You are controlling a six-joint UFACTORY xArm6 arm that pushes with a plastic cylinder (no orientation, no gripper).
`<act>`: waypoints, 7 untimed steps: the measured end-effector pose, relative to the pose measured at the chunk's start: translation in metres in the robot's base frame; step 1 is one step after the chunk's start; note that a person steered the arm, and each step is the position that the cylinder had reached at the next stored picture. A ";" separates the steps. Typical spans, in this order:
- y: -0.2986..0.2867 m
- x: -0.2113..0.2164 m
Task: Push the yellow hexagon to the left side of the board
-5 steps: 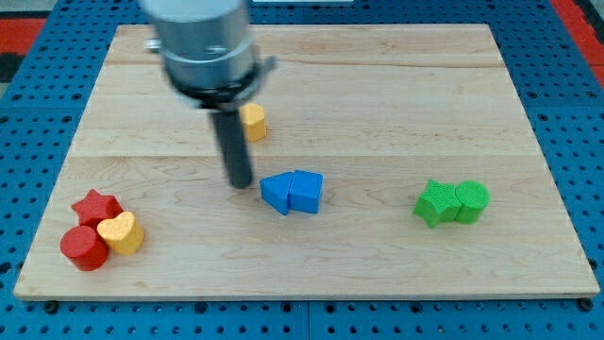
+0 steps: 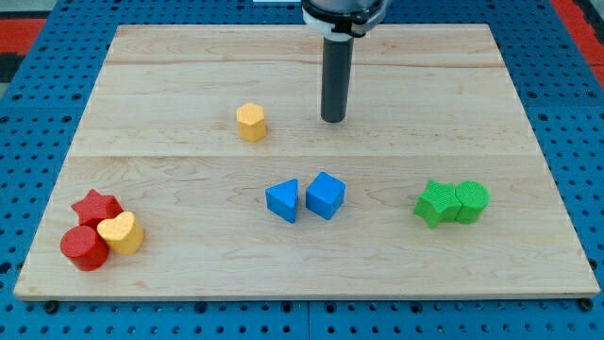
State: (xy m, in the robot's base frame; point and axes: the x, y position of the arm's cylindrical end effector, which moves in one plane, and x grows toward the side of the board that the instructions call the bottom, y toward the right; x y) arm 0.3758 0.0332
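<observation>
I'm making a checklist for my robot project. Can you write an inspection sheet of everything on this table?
Surface: wooden board, flat, on a blue pegboard.
Job's things: yellow hexagon, upper middle, standing alone.
Clutter: blue triangle beside blue cube, centre; two green blocks touching, the view's right; red star, red cylinder and yellow heart clustered, bottom left.
Grippers: none; my tip sits to the hexagon's right, apart from it.
Cables: nothing seen.
Surroundings: red patches at the top corners.
</observation>
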 end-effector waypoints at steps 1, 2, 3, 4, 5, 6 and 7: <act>-0.022 -0.002; -0.047 0.000; -0.072 0.006; -0.112 0.022; -0.136 0.022; -0.167 0.022; -0.200 0.019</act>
